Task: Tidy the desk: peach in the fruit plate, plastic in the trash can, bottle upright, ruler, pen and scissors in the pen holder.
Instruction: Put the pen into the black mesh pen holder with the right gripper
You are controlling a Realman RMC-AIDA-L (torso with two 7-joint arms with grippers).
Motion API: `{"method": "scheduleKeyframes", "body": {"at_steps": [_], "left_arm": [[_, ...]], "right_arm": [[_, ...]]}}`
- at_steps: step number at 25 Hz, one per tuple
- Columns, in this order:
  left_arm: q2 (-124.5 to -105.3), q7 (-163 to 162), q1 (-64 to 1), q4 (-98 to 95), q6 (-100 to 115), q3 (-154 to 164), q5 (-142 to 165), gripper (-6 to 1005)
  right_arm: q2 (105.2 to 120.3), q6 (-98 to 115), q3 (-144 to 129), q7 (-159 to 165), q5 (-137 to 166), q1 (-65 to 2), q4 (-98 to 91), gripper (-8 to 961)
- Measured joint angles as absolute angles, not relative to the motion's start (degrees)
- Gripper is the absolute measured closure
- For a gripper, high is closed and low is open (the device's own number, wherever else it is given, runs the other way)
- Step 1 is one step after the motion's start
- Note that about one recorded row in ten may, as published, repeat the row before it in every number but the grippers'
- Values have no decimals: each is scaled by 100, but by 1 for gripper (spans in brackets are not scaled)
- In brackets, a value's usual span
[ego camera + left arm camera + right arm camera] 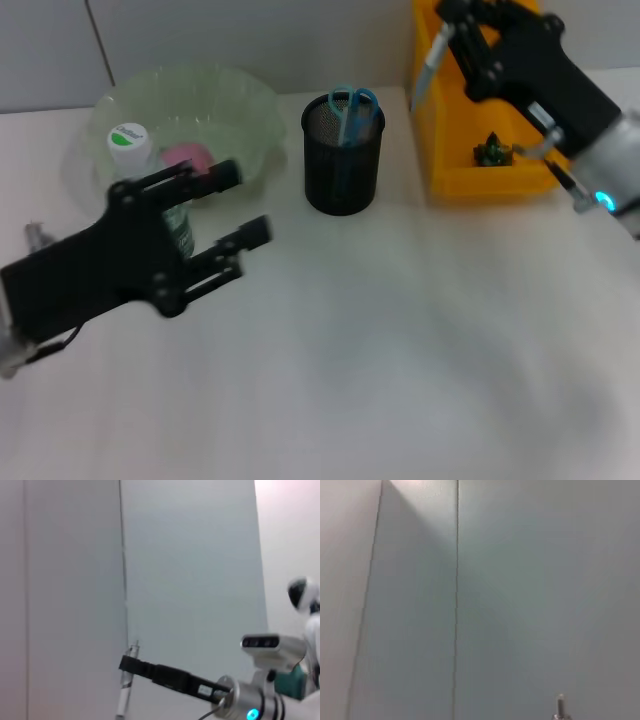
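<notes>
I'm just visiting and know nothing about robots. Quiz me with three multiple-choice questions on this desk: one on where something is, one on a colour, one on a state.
1. Where are the scissors?
A. in the black mesh pen holder
B. in the yellow trash can
C. flat on the desk

2. What colour is the peach in the fruit plate?
A. blue
B. pink
C. black

3. How is the bottle standing?
A. on its side
B. upside down
C. upright

Answers: 1 A, blue handles poke out of the mesh cup. 2 B, a pink fruit lies in the pale green bowl. 3 C, its white cap points up, behind the left gripper.
</notes>
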State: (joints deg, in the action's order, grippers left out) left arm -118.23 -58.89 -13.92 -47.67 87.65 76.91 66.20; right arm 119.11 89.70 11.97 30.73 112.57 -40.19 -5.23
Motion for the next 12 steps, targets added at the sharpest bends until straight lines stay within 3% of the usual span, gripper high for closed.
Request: {"method": "scheduleKeyframes", "body": {"at_steps": [3,4,7,12], "left_arm": [[-11823,-5889,-1392,-4767,8765,7691,6620,416],[-11772,-5233,-1919,-3197,9558,6979,6664,416],[-11744,-4938,-2117,-2378,9570,6800,6785,416],[-11784,-4866,-2147,-2432,9474,6784,6831,416]], "right_arm": [[11915,8685,1198,2982,11181,-4182,-509,742],[11916,8508,1202,2964,11149,-4267,-507,739],[11915,7967,1182,2956,11096,-4486,-501,731],[11912,7558,1069,2976,11128,-4645,-437,716]]}}
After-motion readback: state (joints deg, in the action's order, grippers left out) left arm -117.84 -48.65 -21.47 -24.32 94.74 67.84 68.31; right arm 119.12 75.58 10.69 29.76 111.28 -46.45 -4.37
